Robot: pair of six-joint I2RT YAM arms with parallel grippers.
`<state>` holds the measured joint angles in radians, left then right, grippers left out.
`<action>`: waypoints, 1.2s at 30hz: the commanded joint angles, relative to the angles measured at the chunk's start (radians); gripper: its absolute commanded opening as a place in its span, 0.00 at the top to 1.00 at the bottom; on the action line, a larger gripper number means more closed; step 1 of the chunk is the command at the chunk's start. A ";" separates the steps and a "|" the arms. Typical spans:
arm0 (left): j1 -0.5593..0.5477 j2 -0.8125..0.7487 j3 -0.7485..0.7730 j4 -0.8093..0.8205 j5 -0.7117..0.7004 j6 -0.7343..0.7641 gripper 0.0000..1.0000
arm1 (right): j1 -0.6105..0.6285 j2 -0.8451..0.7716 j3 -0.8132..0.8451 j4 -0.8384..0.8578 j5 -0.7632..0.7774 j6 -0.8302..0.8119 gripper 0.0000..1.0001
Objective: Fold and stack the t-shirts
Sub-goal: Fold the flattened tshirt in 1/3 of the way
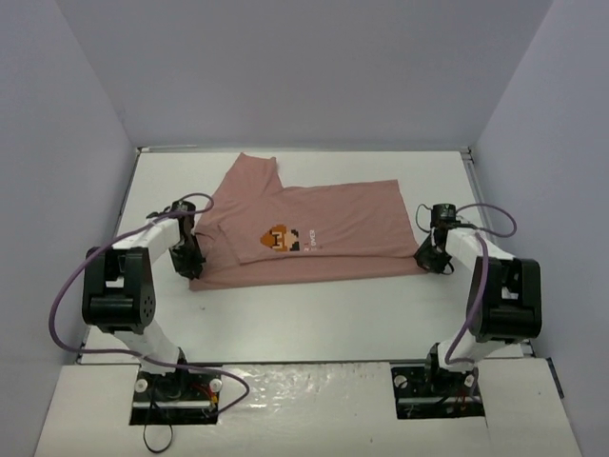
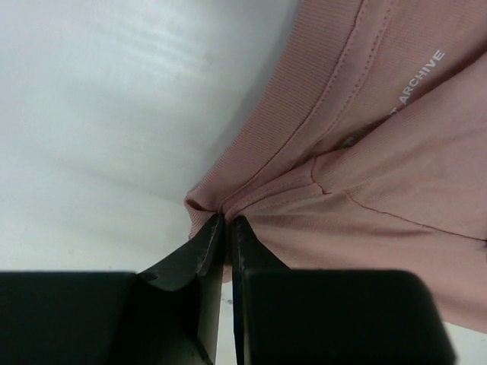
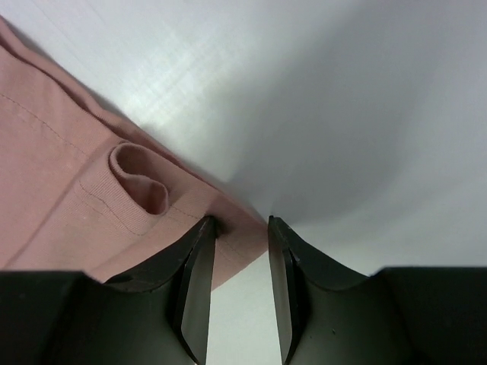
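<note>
Top external view: you see the dusty-pink t-shirt (image 1: 324,224) lying flat across the middle of the white surface (image 1: 314,314), its pixel-art print (image 1: 283,239) facing up and one sleeve (image 1: 249,176) angled toward the far edge; the left gripper (image 1: 193,257) sits at the shirt's left edge and the right gripper (image 1: 430,257) at its right edge. Left wrist view: your left jaws are clenched on a bunched edge of the pink fabric, near a ribbed band (image 2: 304,99) and small white lettering (image 2: 417,80). Right wrist view: your right jaws stand partly shut, straddling a corner of the shirt that rests on the surface; a small rolled fold (image 3: 141,179) of the hem lies just left of them.
</note>
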<state>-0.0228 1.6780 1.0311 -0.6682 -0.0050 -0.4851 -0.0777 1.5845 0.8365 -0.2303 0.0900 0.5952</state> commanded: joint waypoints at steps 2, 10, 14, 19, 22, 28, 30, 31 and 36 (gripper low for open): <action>0.017 -0.118 -0.044 -0.094 -0.055 0.015 0.92 | 0.001 -0.184 -0.006 -0.168 0.032 0.029 0.69; 0.011 -0.340 0.080 -0.151 0.002 -0.002 0.60 | 0.285 -0.232 0.236 -0.208 0.119 -0.115 0.65; -0.012 -0.416 0.090 -0.139 0.115 -0.050 0.55 | 0.489 -0.173 0.323 -0.205 0.194 -0.188 0.65; -0.010 -0.483 0.011 -0.140 0.086 -0.061 0.56 | 0.803 -0.021 0.457 -0.160 0.255 -0.364 0.66; 0.009 -0.489 -0.075 -0.126 0.084 -0.071 0.57 | 0.921 0.055 0.541 -0.098 0.183 -0.433 0.66; 0.092 -0.483 -0.247 -0.028 0.123 -0.124 0.58 | 1.006 0.211 0.663 -0.013 0.043 -0.543 0.66; 0.098 -0.470 -0.263 0.000 0.120 -0.148 0.57 | 1.045 0.283 0.730 0.022 -0.004 -0.578 0.65; 0.101 -0.459 -0.267 0.016 0.118 -0.161 0.57 | 1.058 0.329 0.772 0.036 -0.033 -0.599 0.64; 0.122 -0.410 -0.282 0.048 0.115 -0.179 0.57 | 1.086 0.472 0.913 0.055 -0.106 -0.666 0.62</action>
<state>0.0764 1.2445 0.7349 -0.6943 0.1055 -0.6200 0.9844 1.9841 1.6292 -0.2377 0.0779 0.0223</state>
